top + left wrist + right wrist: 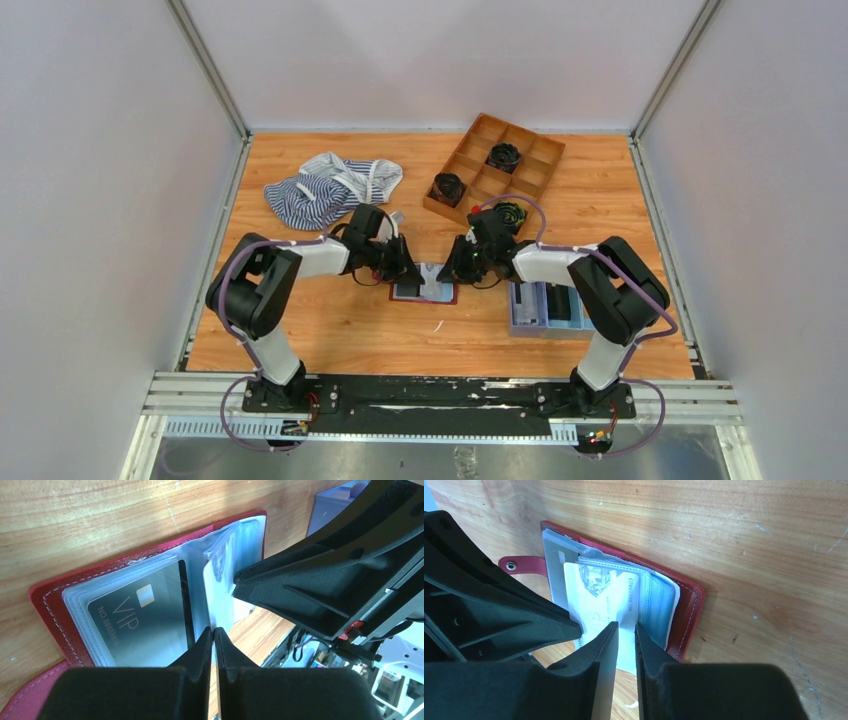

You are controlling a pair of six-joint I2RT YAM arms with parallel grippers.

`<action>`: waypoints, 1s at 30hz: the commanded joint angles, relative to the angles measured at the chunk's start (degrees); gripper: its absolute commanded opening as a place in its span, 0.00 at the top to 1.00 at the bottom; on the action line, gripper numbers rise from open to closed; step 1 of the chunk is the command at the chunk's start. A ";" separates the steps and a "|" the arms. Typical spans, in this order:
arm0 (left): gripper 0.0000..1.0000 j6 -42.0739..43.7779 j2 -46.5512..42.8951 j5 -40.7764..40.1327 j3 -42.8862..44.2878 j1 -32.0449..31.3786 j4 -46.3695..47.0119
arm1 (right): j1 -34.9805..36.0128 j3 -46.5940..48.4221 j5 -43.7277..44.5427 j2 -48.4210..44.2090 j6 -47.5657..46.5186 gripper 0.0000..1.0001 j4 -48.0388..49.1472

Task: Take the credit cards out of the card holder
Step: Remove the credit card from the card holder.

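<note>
The maroon card holder [424, 291] lies open on the table between both arms. In the left wrist view a dark VIP card [140, 612] sits in a clear pocket of the card holder [45, 597]. My left gripper [214, 630] is shut, its tips on the pocket pages by the middle fold, with the white card's edge between them. In the right wrist view a white card [599, 595] sticks partway out of the card holder [689, 610] towards me. My right gripper [626, 626] stands over this card with a narrow gap between its jaws and nothing in it. The strap tab [524, 565] lies flat.
A light-blue tray [545, 310] stands right of the card holder. A brown compartment box [495, 165] with black coils is at the back. A striped cloth [330, 185] lies at the back left. The two grippers [408, 272] [455, 270] are very close together.
</note>
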 commanded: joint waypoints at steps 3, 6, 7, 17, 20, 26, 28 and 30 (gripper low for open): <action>1.00 0.98 2.05 2.32 1.86 0.09 0.83 | 0.53 -0.26 1.44 2.13 -0.35 0.77 -2.38; 1.00 1.31 1.31 1.12 1.38 0.37 0.92 | 0.53 -0.50 1.53 2.31 -0.24 0.77 -2.42; 1.00 1.34 1.01 1.14 1.13 0.70 0.92 | 0.56 -0.59 1.46 2.50 -0.20 0.77 -2.46; 1.00 8.19 -4.10 -2.11 0.17 6.33 -9.83 | 0.47 -1.26 1.37 2.64 0.23 0.78 -2.47; 1.00 9.75 -5.56 -2.19 0.27 6.91 -11.90 | 0.44 -1.25 1.35 2.56 0.28 0.78 -2.38; 1.00 12.27 -9.69 -2.20 1.32 7.69 -17.13 | 0.49 -0.53 -0.10 -0.19 0.42 0.77 -4.26; 1.00 13.11 -11.32 -2.27 2.43 7.81 -19.09 | 0.44 -0.11 -0.26 -2.85 0.27 0.75 -4.95; 1.00 13.53 -12.68 -2.42 3.62 8.03 -20.71 | 0.44 0.82 -0.06 -4.76 -0.39 0.72 -6.37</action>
